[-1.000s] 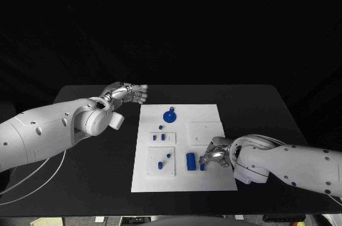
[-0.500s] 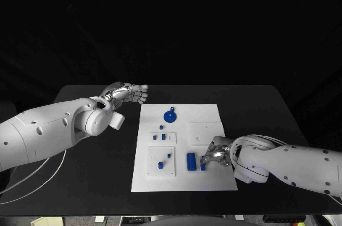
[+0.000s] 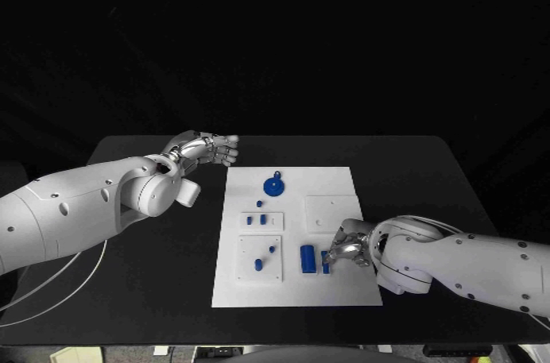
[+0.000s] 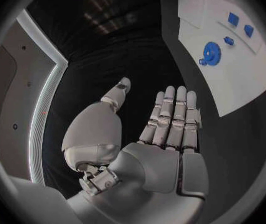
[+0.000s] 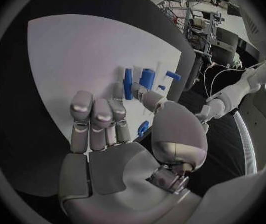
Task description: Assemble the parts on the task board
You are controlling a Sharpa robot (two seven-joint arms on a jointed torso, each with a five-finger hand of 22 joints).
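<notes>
Presently: right robot hand [image 3: 348,250] pinching a small blue part [image 3: 327,267] on the white board's [image 3: 344,291] near section, apparently to seat it; left robot hand [image 3: 207,150] empty, fingers apart, held above the counter [image 3: 137,299] beside the board.

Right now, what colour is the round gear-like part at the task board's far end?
Blue. The round gear-like part shows best in the left wrist view, on the white task board.
</notes>
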